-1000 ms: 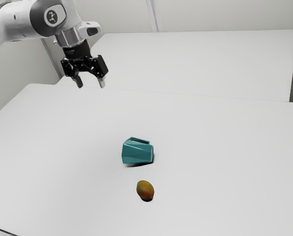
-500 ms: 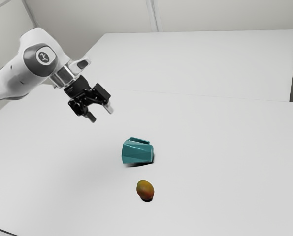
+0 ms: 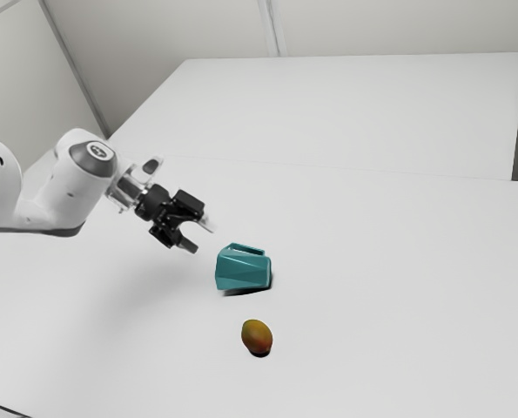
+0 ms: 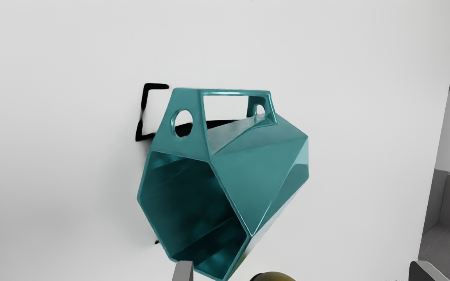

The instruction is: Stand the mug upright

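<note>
The end effector (image 3: 198, 237) stands wide open above the bench (image 3: 372, 305), its two fingers well apart with nothing held between them. Near its fingertips, but apart from them, the teal mug (image 3: 243, 272) lies on its side, toward the exterior view's right from the end effector. In the wrist view its open mouth (image 4: 197, 207) faces the camera, and one fingertip overlaps the rim. Farther out, beside the mug, rests an orange-green fruit (image 3: 257, 336). Counted: one mug, with one handle (image 4: 233, 93), and one fruit.
</note>
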`<act>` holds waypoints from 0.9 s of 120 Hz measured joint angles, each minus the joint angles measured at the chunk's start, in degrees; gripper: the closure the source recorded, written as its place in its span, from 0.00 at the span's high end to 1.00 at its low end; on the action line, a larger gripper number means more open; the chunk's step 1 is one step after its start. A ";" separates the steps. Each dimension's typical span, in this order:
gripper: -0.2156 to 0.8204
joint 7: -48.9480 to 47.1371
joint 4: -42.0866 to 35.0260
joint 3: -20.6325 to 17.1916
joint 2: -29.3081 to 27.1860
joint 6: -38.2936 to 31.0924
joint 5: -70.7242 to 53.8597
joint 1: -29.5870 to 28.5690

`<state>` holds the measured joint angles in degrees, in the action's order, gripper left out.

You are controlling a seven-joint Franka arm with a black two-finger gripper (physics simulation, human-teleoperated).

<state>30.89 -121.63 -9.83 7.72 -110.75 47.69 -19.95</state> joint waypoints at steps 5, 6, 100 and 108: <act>0.79 1.86 0.08 0.01 1.26 -0.11 1.26 -0.02; 0.79 2.22 0.09 0.01 1.49 -0.13 1.49 -0.02; 0.51 22.00 -2.38 -0.20 8.87 4.15 15.39 -0.43; 0.44 22.85 -2.36 -0.19 8.91 4.34 15.58 -0.45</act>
<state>53.74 -123.99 -10.02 16.64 -106.41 63.27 -20.40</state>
